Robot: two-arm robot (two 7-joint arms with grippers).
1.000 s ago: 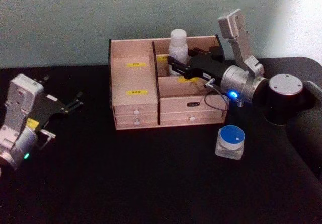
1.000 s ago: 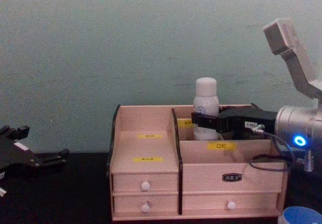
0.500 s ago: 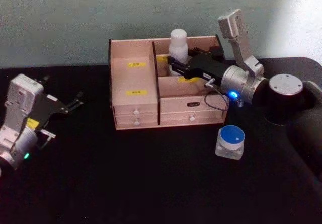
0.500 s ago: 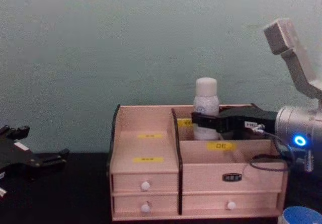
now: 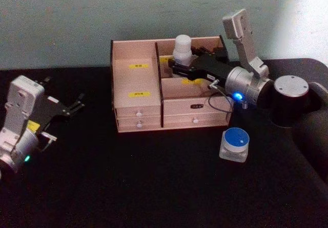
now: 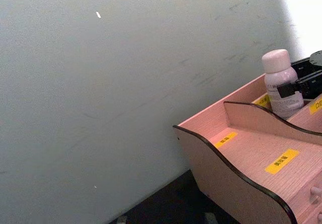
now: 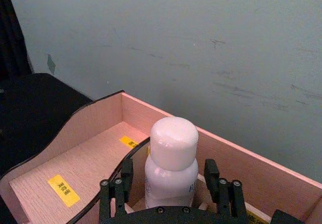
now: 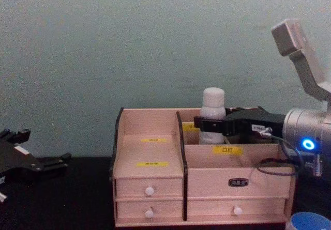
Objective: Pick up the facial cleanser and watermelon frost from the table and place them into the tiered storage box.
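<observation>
Facial cleanser upright in tiered storage box, right gripper released astride it, blue-lidded watermelon frost 4 o'clock, left gripper spread, 9 o'clock.

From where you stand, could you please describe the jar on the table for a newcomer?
Find the light wooden tiered storage box at the back of the black table. Just in front of its right end stands a small translucent jar, alone. Its round blue lid sets it apart from the white-capped bottle up in the box, between the fingers of the right gripper.
</observation>
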